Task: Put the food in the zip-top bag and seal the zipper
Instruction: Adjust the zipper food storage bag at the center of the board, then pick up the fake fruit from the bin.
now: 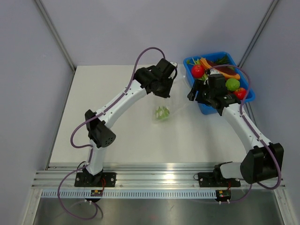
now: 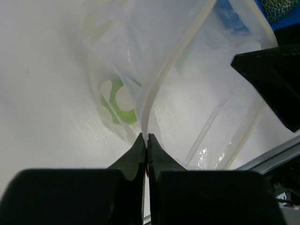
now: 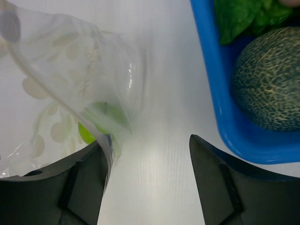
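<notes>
The clear zip-top bag (image 1: 174,107) hangs between my two grippers above the table, with a green toy food (image 1: 162,113) inside it. My left gripper (image 1: 165,92) is shut on the bag's zipper (image 2: 161,79), pinching the strip at its fingertips (image 2: 146,137). The green food shows through the plastic (image 2: 123,104). My right gripper (image 1: 194,96) is open beside the tray's left wall; its jaws (image 3: 147,140) stand wide apart and the bag's edge (image 3: 70,79) drapes over the left finger (image 3: 89,168). The green food also shows there (image 3: 88,132).
A blue tray (image 1: 202,106) at the back right holds more toy food: a red tomato (image 1: 197,71), a green fruit (image 1: 232,84), a red one (image 1: 240,93) and orange pieces. In the right wrist view its wall (image 3: 211,79) and a netted melon (image 3: 269,79) are close.
</notes>
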Motion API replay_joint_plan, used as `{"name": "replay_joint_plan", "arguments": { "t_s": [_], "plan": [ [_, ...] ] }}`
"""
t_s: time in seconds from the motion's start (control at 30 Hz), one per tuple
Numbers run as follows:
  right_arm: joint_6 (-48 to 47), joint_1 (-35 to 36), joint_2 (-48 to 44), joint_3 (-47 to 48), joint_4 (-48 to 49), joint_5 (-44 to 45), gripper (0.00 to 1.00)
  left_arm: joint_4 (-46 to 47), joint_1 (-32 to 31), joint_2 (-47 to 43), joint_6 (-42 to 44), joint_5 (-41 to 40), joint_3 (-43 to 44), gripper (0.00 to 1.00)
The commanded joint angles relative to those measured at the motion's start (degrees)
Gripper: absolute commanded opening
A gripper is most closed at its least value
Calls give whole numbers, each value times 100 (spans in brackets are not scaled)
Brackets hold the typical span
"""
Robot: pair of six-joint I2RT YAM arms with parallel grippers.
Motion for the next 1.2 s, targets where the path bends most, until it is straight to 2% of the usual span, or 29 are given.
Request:
{"name": "replay_joint_plan", "arguments": {
  "t_s": [0.0, 0.2, 0.43, 0.5, 0.8, 0.97, 1.07, 1.17],
  "plan": [
    [-265, -285, -568, 459, -197, 333, 75, -31, 42, 65, -87, -476, 355, 0],
    [-292, -953, -587, 503, -284, 605, 82, -83, 113, 65, -114, -678, 530, 0],
    [-230, -1297, -393, 512, -241, 816, 84, -337, 104, 13, 97, -1152, 811, 0],
    [-265, -1586, -279, 495, -258, 904, 84, -434, 104, 30, 194, -1319, 934, 0],
    [-362, -2140, 231, 371, -39, 685, 89, -593, 95, 135, 335, -1970, 1058, 0],
    [-371, -2193, 626, 398, 23, 597, 88, -453, 43, 355, 160, -2434, 918, 0],
    [-371, -2211, 837, 433, 32, 509, 86, -400, -1, 531, 80, -2392, 909, 0],
    [-336, -2211, 882, 424, 58, 439, 76, -312, -36, 601, 54, -2165, 909, 0]
  ]
}}
